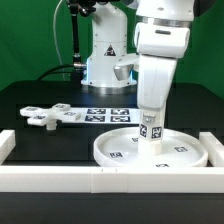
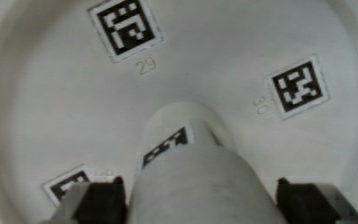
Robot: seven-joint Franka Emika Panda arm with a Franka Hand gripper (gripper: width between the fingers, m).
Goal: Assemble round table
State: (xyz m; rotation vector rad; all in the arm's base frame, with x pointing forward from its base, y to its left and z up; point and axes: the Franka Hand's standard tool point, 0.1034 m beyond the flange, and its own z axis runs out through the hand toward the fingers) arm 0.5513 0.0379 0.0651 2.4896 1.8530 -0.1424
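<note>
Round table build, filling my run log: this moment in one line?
pincer: shut on leg | leg: upright over disc | foot: lying apart

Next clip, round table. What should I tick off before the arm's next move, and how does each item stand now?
1. Grip: gripper shut on leg: ok.
2. Pose: leg upright over the middle of the disc: ok.
3. Seating: leg end seated in disc: ok.
4. Base: disc lying flat, rim up: ok.
5. Next part: foot lying apart from disc, toward the exterior view's left: ok.
</note>
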